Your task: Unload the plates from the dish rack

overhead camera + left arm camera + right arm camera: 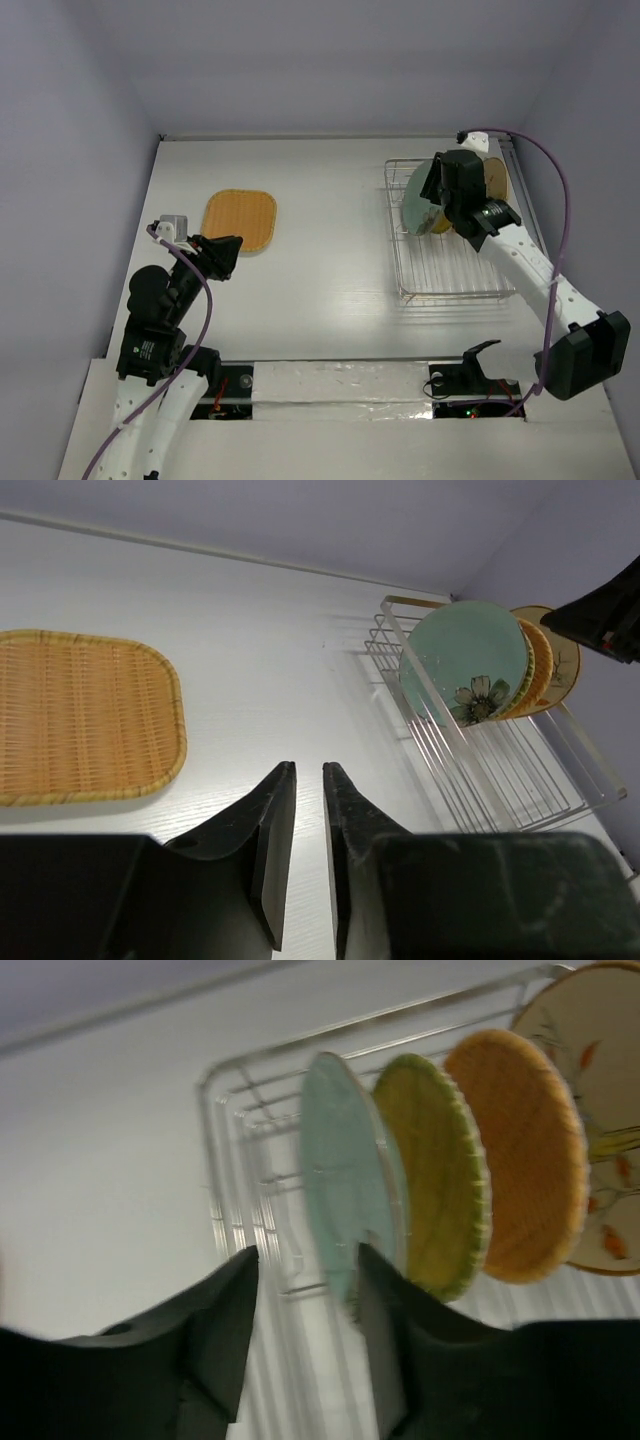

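One of five plates is out: the rounded-square orange plate (240,222) lies flat on the counter (320,270), well apart from the dish rack (450,280). Four stand upright in the rack: the pale green plate (340,1180), the mustard plate (435,1180), the round orange plate (525,1160) and the beige floral plate (600,1110). My right end effector (307,1255) is spread above the plates in the rack, no rim between its fingers yet. My left end effector (307,768), almost pressed together, holds nothing.
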{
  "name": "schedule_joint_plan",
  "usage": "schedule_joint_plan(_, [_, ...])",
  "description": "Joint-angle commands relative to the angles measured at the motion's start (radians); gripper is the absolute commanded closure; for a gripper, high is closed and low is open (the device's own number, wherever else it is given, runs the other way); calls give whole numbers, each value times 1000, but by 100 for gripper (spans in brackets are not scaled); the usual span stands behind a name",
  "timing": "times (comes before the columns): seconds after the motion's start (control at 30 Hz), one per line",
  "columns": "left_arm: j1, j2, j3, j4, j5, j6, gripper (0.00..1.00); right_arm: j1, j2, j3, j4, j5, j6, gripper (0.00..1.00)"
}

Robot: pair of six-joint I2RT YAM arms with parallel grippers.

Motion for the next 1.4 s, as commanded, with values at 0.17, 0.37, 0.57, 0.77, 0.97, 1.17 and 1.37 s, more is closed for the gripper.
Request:
schedule_joint_plan(0.17, [5, 9, 5, 27, -4, 3, 70, -107, 106, 20, -54, -7, -75, 42])
schedule_joint_plan(0.37, [5, 10, 5, 29, 2, 3, 66, -127, 216, 75, -44, 6, -95, 54])
schedule_joint_plan(0.57, [5, 4, 5, 29, 2, 3, 65, -127, 302, 151, -87, 110, -115, 82])
schedule_joint_plan(0.77, [5, -2, 3, 33, 5, 3, 63, -127, 241, 193, -124, 156, -164, 100])
schedule_joint_plan(0.97, [5, -5, 2, 33, 7, 3, 61, -127, 201, 303, -175, 157, -212, 100])
schedule_joint_plan(1.17, [5, -4, 0, 38, 8, 3, 60, -118, 120, 389, -230, 130, -224, 100])
schedule_joint_plan(1.37, [5, -10, 2, 36, 8, 0, 60, -20, 25, 382, -245, 9, -190, 100])
